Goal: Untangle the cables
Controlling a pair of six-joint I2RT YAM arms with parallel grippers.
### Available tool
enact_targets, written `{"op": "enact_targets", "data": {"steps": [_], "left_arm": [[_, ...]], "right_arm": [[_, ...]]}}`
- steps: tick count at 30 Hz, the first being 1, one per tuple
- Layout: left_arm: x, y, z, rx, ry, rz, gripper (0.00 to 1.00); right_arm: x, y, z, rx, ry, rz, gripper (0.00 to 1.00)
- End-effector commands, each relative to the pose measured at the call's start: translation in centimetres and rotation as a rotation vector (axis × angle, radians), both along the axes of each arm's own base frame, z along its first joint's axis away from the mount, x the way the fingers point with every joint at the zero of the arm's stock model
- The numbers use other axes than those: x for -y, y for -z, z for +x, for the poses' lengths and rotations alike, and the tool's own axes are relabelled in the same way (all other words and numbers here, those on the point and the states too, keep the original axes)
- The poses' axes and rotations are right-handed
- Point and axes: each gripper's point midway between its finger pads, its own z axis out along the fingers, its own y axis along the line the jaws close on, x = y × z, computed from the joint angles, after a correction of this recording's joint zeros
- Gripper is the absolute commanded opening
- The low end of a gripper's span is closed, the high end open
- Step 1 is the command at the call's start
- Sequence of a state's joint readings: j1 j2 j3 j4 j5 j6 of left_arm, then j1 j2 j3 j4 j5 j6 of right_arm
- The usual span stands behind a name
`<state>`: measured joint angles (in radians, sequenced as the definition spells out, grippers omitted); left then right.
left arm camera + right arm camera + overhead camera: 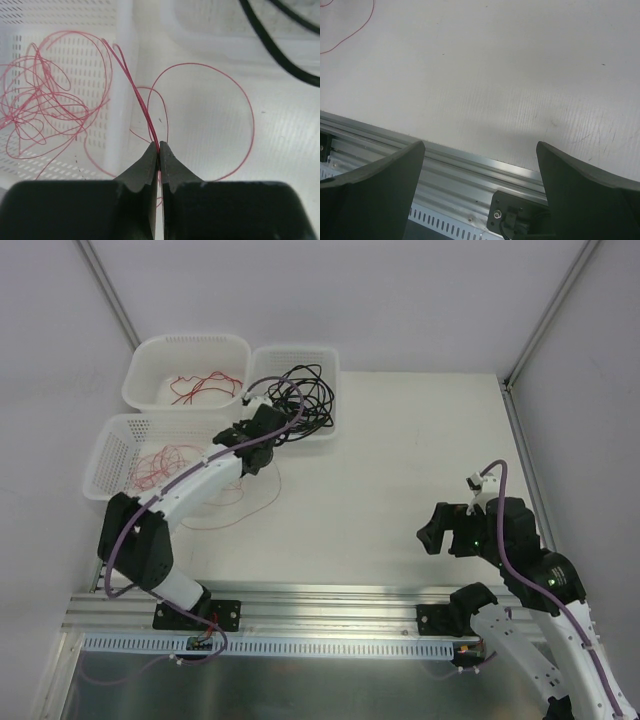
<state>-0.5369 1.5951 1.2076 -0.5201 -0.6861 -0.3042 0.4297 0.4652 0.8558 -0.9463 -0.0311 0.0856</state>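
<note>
The left gripper [159,150] is clamped on one red wire [136,95] just outside the basket [124,75] holding the red tangle [40,110], apparently to draw that strand free; the right gripper [480,147] stands wide open, clear of the black cables [310,395].

No readable text, no labels, no brand marks, no numbers in any view
</note>
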Motion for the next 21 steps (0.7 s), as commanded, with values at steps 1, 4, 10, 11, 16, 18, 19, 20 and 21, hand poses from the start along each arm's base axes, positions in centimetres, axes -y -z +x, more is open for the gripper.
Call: {"op": "enact_targets", "data": {"steps": [1, 4, 10, 11, 16, 18, 19, 20, 21], "left_arm": [[0.6, -7.1, -0.3, 0.122, 0.066, -0.086, 0.0], [-1.3, -12.6, -0.7, 0.234, 0.045, -0.091, 0.0], [-7.6, -18.9, -1.3, 0.365, -0.065, -0.095, 0.0], [-9.9, -19.2, -1.4, 0.374, -0.126, -0.087, 0.0], [-14.4, -16.0, -1.6, 0.323, -0.261, -0.172, 0.0], [-16.2, -12.6, -2.0, 0.259, -0.345, -0.209, 0.0], [-16.7, -10.9, -1.8, 0.228, -0.384, -0.23, 0.0], [-16.9, -9.7, -1.8, 0.202, -0.402, -0.255, 0.0], [-18.1, -7.9, -2.2, 0.168, -0.453, -0.265, 0.0]], "right_arm": [[-0.4, -0.5, 0.6, 0.009, -0.006, 0.011, 1.0], [-0.5, -0.6, 0.6, 0.01, -0.007, 0.018, 1.0], [-0.4, -0.8, 0.5, 0.013, 0.001, 0.022, 0.99], [-0.5, -0.9, 0.5, 0.017, 0.0, 0.026, 1.0], [-0.7, -0.9, 0.5, 0.013, -0.005, 0.039, 1.0], [-0.8, -1.0, 0.5, 0.015, -0.005, 0.042, 1.0], [-0.8, -1.0, 0.4, 0.013, -0.009, 0.044, 0.99], [-0.8, -1.1, 0.4, 0.014, -0.011, 0.045, 1.0], [-0.8, -1.2, 0.4, 0.017, -0.009, 0.049, 1.0]]}}
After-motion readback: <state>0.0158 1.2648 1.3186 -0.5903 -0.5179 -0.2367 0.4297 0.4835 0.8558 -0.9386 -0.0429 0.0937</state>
